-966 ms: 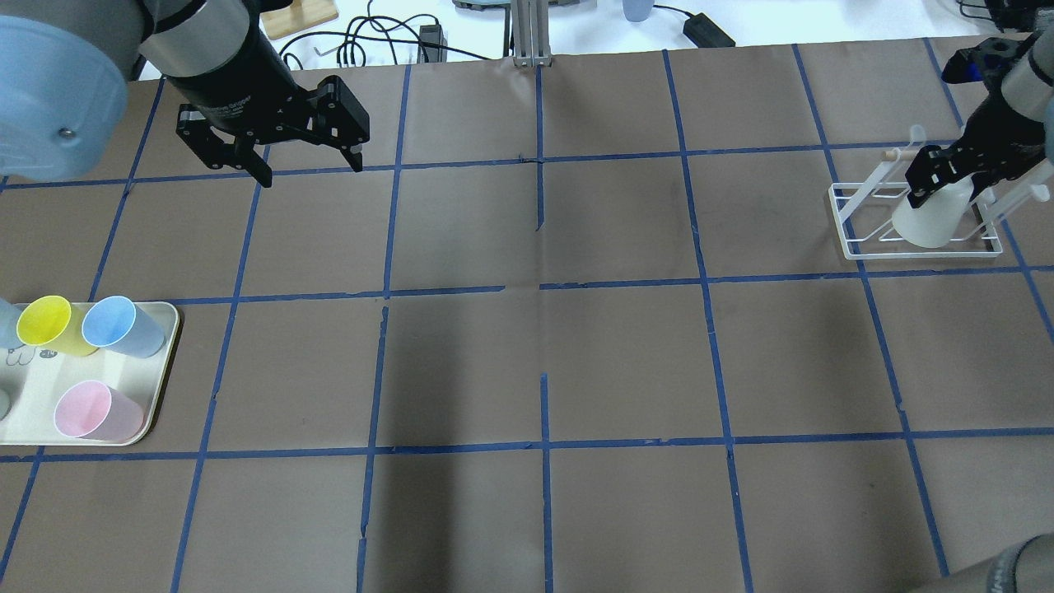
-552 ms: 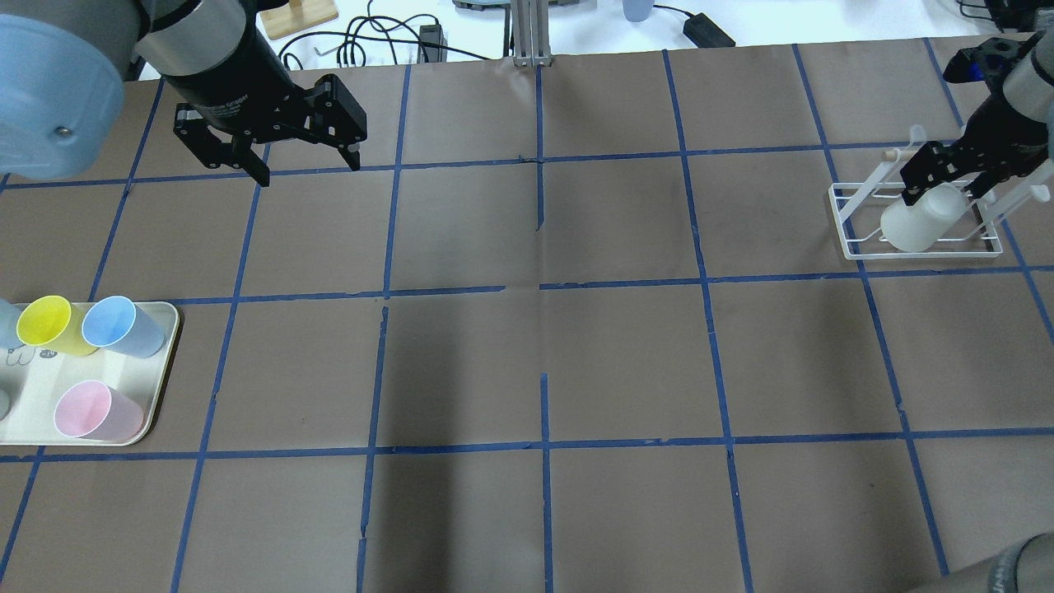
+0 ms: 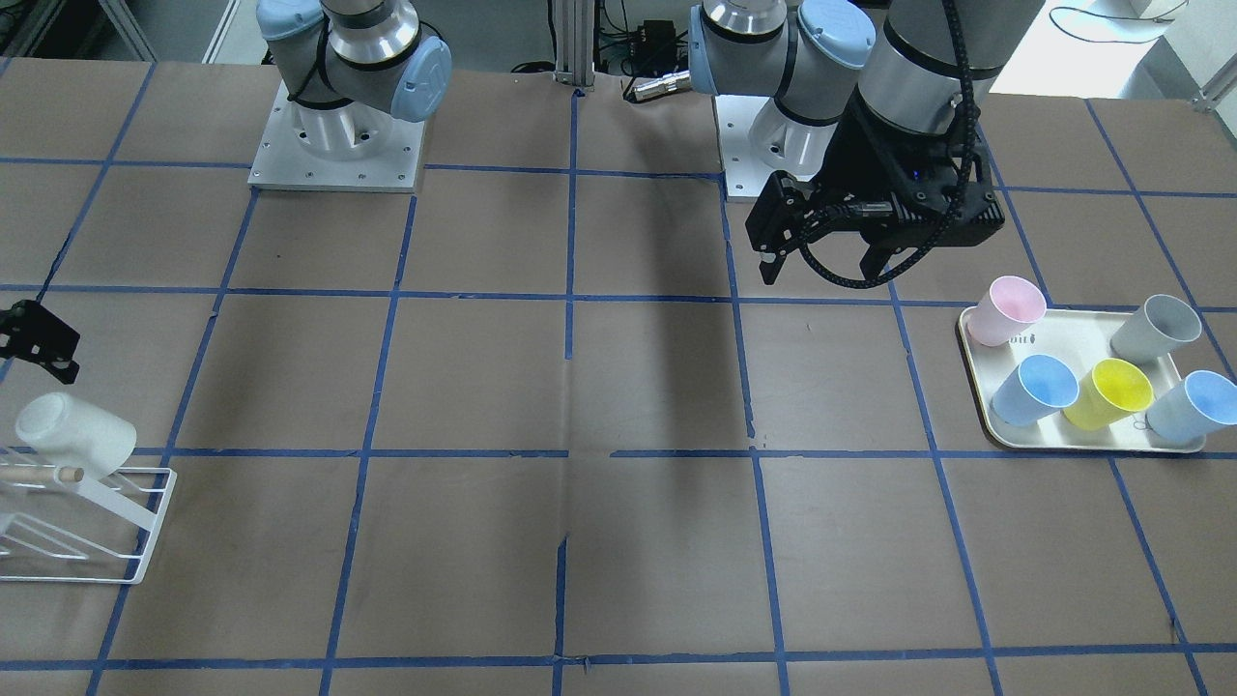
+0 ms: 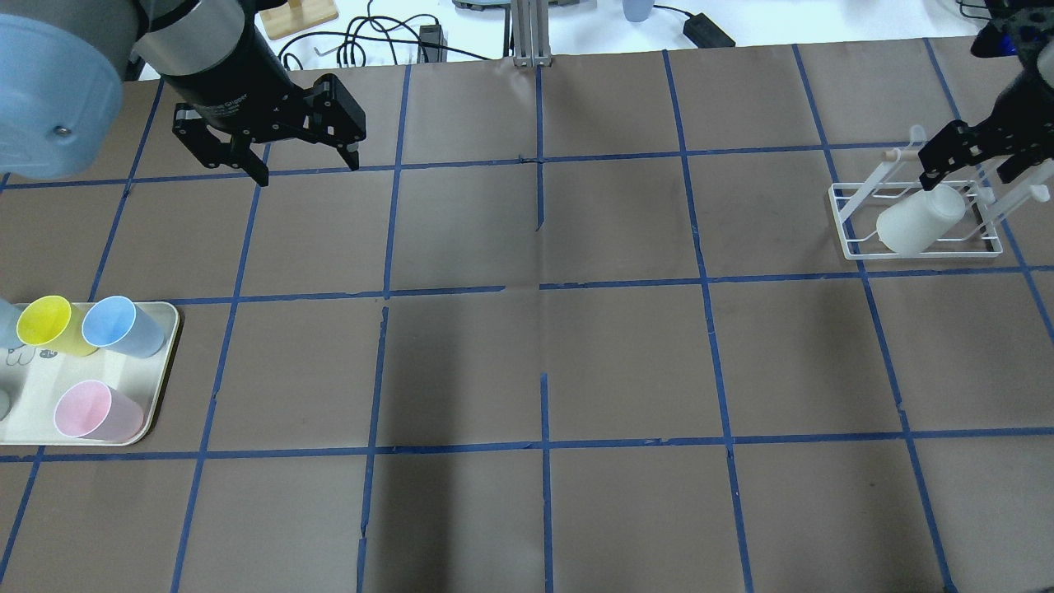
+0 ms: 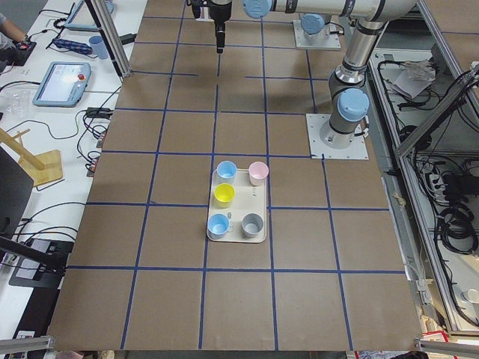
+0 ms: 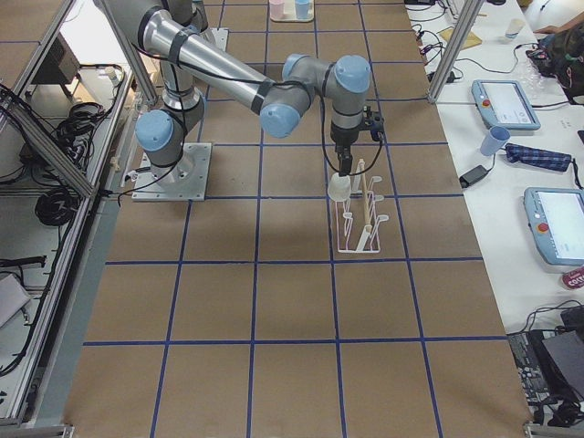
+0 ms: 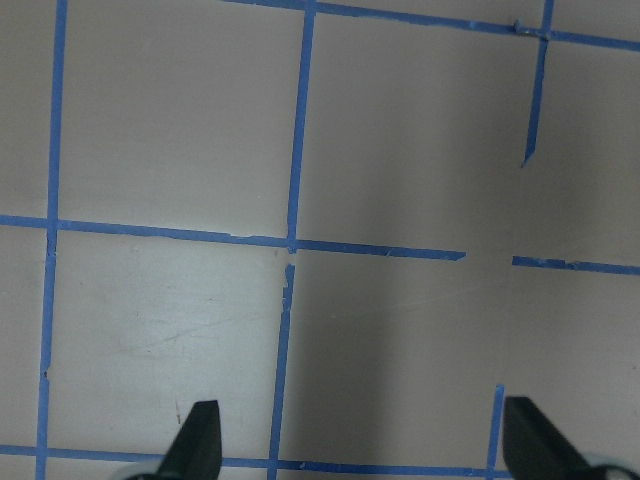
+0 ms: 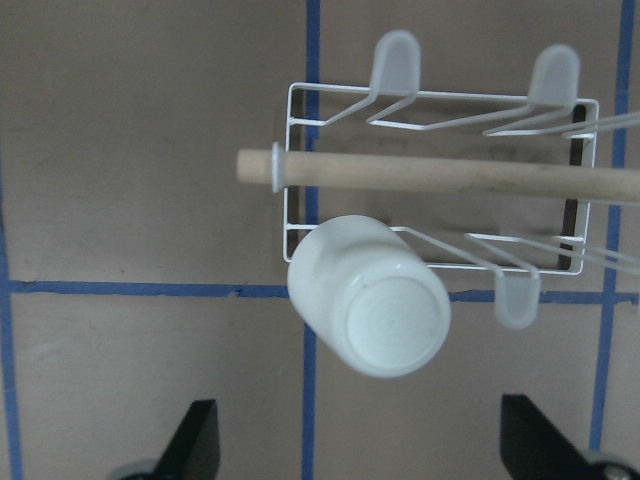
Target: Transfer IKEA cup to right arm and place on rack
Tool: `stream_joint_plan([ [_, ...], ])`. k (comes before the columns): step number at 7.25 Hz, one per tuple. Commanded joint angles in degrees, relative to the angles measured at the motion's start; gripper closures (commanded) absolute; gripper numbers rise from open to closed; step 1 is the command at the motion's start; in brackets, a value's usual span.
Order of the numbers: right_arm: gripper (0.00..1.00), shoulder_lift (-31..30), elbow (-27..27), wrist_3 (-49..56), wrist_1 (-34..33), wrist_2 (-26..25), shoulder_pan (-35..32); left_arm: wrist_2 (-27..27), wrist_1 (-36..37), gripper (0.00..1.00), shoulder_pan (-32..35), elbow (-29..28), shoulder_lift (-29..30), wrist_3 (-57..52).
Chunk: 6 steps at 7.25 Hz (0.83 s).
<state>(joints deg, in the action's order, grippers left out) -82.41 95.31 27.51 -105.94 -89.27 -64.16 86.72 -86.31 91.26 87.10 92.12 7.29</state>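
The tabletop [image 4: 626,362] is covered in brown paper marked into large squares by blue tape. Beyond its far edge runs a white bench strewn with black cables [image 4: 370,37]; the right side view shows two control tablets [image 6: 506,102] there.

Two arms stand on it, each on a metal base plate. The left claw [image 4: 310,172] hangs above the bare paper, its fingers spread wide and nothing between them. The right claw [image 4: 965,175] hovers just above the rack [image 4: 856,239], also spread wide and empty; its wrist view shows both fingertips [image 8: 195,440] well clear of the cup.

There is one rack, white wire with a single wooden rod [image 8: 450,172] along it. One IKEA cup [image 4: 910,221] rests on it, tilted, closed base up, at the rack's end nearest the table's middle.

At the opposite end sits one beige tray [image 3: 1082,333] carrying five upright cups: one pink cup [image 3: 1007,309], one grey cup [image 3: 1155,327], one yellow cup [image 3: 1108,392] and two blue cups [image 3: 1034,390].
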Motion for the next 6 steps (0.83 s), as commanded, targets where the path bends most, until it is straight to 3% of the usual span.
stream_joint_plan([
  [1, 0.00, -10.3, 0.7, -6.9, 12.1, 5.7, -2.8, 0.0, 0.0, 0.00, 0.0, 0.0, 0.0, 0.0],
  [4, 0.00, -13.6, 0.8, -23.2, 13.7, 4.8, -18.8, 0.0, 0.0, 0.00, 0.0, 0.0, 0.0, 0.0],
  [6, 0.00, -13.7, 0.8, -28.3, 15.4, 4.2, -24.8, 0.0, 0.0, 0.00, -0.1, 0.0, 0.0, 0.0],
])
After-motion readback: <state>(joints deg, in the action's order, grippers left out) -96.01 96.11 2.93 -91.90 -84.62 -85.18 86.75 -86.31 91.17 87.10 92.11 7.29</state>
